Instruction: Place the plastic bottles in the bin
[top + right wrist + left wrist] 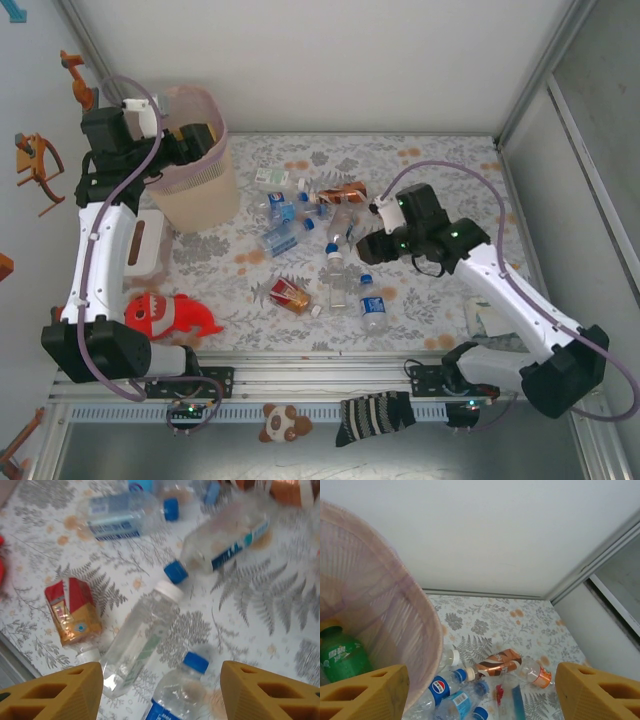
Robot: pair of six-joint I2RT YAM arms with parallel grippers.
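The left claw [482,697] hung at the mouth of the round beige wastebasket lined with a translucent pink bag [395,610]. Its yellow fingers [365,692] were spread wide with nothing between them, a pose that suited letting a bottle fall. A green plastic bottle [340,655] lay inside the bin, below the claw. Ahead of the claw, past the rim, a brown-and-white bottle [497,662] lay on the table among clear ones.

The right claw [162,690] pointed down over the scatter on the fern-patterned tablecloth [250,595], jaws apart and gripping nothing. A clear bottle with a blue cap and blue label [177,690] lay under the gap between the fingers, cap pointing away from the claw. That made it the likely next pick, since the jaws straddled its body. Just to the claw's left lay a clear white-capped bottle [137,640], and further left a crushed red-and-orange-labelled bottle [70,610]. Ahead of the claw lay a larger clear blue-capped bottle [220,545], close to the others, so a careless closing could have nudged a neighbour.
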